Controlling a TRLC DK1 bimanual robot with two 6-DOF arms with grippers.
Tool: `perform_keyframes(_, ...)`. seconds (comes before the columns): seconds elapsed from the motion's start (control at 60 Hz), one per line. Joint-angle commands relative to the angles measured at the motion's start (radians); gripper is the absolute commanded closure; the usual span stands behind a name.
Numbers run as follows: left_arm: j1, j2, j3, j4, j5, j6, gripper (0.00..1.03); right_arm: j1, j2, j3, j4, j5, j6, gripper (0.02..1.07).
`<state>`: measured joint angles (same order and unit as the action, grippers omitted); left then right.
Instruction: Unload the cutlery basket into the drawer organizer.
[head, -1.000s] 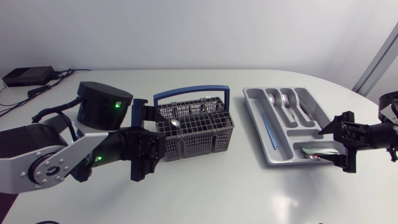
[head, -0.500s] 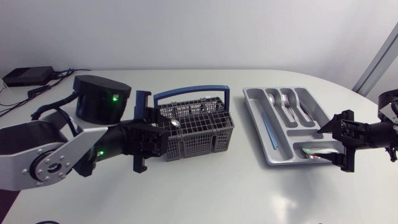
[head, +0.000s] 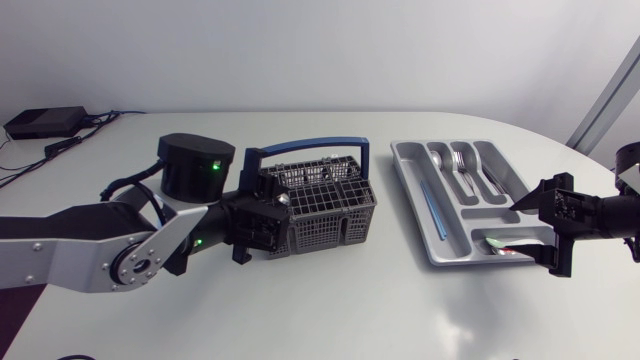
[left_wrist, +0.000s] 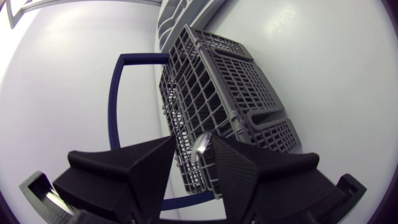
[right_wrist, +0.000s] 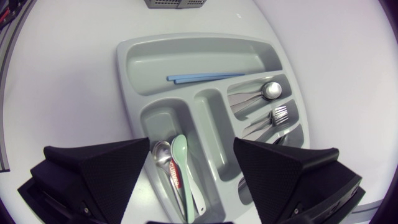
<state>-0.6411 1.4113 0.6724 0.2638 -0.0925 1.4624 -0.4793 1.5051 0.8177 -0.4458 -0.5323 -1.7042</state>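
Observation:
A grey mesh cutlery basket with a blue handle stands at the table's middle. My left gripper is at its left end, still part open around a silver spoon that sticks up from the basket. To the right lies the grey drawer organizer. It holds forks and spoons, blue sticks and a mint spoon. My right gripper hovers open over the organizer's near end.
A black box with cables sits at the table's far left rear. Bare white tabletop runs along the front and between basket and organizer.
My left arm pushed to the right up to the basket, and its fingers closed only partway around the spoon. The right arm stayed where it was.

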Motion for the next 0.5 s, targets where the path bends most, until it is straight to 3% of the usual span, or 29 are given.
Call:
perform_keyframes(0.0, 0.015, 0.021, -0.011, 0.017, -0.013, 0.059, 0.60, 0.005, -0.003, -0.026, -0.014, -0.012, 0.009, 0.09)
perform_keyframes(0.483, 0.029, 0.066, 0.006, 0.074, -0.023, 0.150, 0.61, 0.018, 0.007, -0.022, -0.013, -0.014, 0.026, 0.09)
